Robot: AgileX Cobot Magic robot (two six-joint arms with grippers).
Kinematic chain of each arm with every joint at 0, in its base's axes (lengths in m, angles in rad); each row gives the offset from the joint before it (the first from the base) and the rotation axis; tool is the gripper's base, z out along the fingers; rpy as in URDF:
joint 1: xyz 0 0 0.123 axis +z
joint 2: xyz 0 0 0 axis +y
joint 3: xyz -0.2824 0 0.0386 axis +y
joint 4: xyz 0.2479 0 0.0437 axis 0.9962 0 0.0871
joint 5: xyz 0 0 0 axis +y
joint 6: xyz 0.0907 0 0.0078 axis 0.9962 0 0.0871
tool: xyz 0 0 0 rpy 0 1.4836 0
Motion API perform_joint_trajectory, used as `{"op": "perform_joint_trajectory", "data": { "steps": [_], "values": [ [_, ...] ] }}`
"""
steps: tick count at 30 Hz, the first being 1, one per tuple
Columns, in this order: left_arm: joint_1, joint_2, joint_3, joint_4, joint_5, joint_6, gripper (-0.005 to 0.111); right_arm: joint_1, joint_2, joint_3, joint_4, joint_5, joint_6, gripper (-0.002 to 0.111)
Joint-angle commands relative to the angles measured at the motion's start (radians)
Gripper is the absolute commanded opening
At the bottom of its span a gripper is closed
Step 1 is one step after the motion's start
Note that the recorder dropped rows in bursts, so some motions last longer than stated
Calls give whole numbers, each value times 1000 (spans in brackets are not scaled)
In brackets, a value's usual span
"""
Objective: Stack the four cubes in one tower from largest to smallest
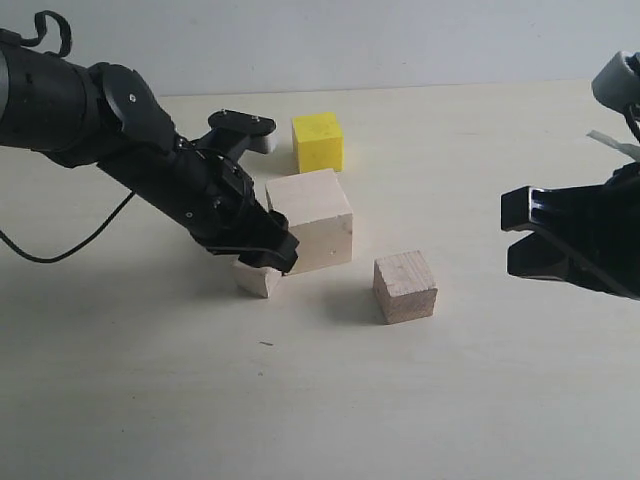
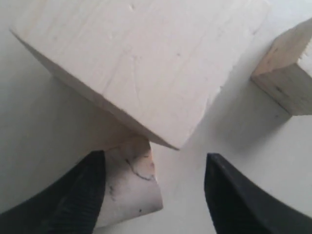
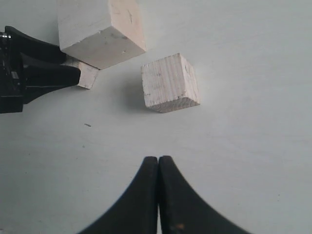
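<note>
Pale tabletop (image 1: 200, 400): left gripper (image 2: 155, 165) spread wide astride the smallest pale wooden cube (image 2: 131, 185), tucked against the large pale wooden cube (image 2: 146, 63); likely light, rigid, smooth, so pinch opposite flat faces mid-height; right gripper (image 3: 158, 168) pressed together, empty.

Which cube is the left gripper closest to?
The smallest pale cube, at the left gripper's fingertips beside the large pale cube; the other two sit apart.

Four cubes: large pale cube (image 1: 312, 218), yellow cube (image 1: 318, 141), brownish cube (image 1: 405, 287), smallest pale cube (image 1: 257, 280); two tools: left tool (image 1: 272, 258), right tool (image 3: 158, 162)
</note>
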Motion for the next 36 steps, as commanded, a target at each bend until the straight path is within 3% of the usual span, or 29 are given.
{"op": "perform_joint_trajectory", "data": {
  "steps": [1,36],
  "values": [
    [-3,30,5,1,-30,1,59,1,3,-6,-3,-2,-7,0],
    [2,-2,5,20,-198,-1,59,1,3,-6,-3,0,-7,0]
  ]
}}
